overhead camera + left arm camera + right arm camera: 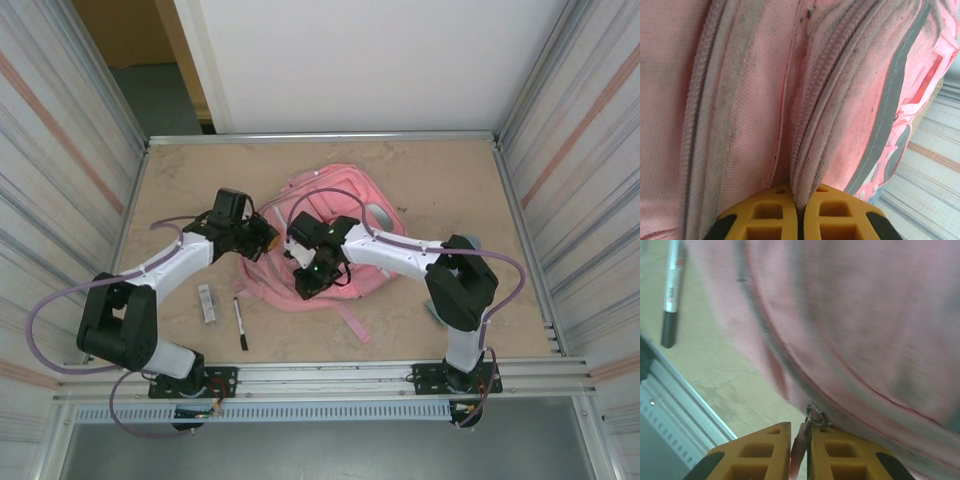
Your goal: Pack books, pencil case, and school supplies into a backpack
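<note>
The pink backpack (pixel 325 205) lies mid-table. My left gripper (pixel 268 238) is at its left edge. In the left wrist view this gripper (pixel 799 202) is shut on a fold of the backpack (pixel 765 100) beside a zipper track. My right gripper (pixel 305 285) is at the bag's near edge. There it (pixel 800 440) is part open around the pink zipper pull (pixel 812 417) of the backpack (pixel 865 315). A black pen (pixel 240 325) (pixel 672 285) and a small whitish-grey bar (pixel 207 302) lie on the table left of the bag. The books and pencil case are out of view.
A metal rail (pixel 330 375) (pixel 680 395) runs along the near table edge. Striped walls close in both sides and a white panel stands behind. A pink strap (pixel 352 325) trails toward the rail. A blue-grey bit (pixel 469 240) shows behind the right arm's elbow; I cannot tell what it is.
</note>
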